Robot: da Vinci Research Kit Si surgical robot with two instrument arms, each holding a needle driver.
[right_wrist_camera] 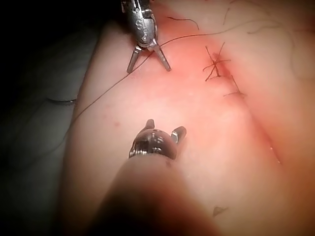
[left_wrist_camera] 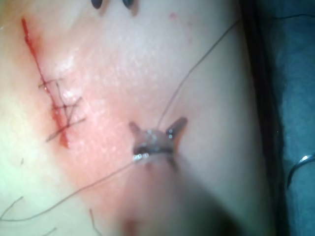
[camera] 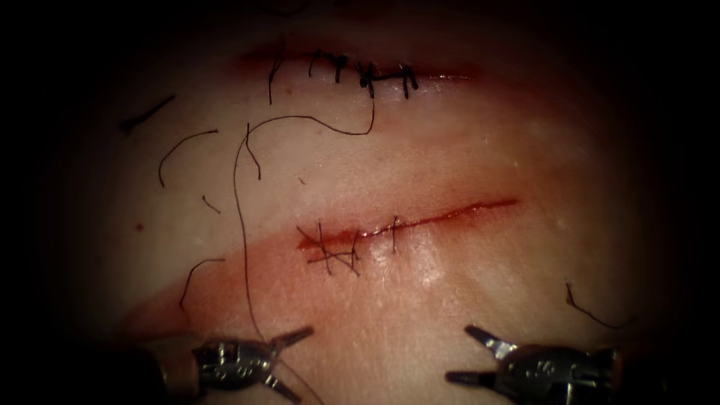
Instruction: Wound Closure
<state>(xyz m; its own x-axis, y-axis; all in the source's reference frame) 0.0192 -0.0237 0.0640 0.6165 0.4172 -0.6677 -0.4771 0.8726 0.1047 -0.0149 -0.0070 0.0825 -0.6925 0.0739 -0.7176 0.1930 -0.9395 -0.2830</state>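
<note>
Both our tools sit near us, below the cut [camera: 420,223] in the tissue [camera: 465,150]. Our left tool [camera: 289,360] and right tool [camera: 471,354] gape wide, holding nothing. The thread [camera: 238,225] runs left of the cut, past the left tool. It looks thin, soft and slippery; we think gripping mid-strand is best.

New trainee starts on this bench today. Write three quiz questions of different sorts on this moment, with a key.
1. True or false: the left tool has its jaws open.
2. What does the right tool hold? A needle; B thread; C nothing.
3. Fill in: the stitches sit at the ____ end of the lower cut in the endoscope view.

Key: 1 true; the long thread runs past it, and whether it touches the jaws is unclear. 2 C; jaws open over the tissue. 3 left.
</note>
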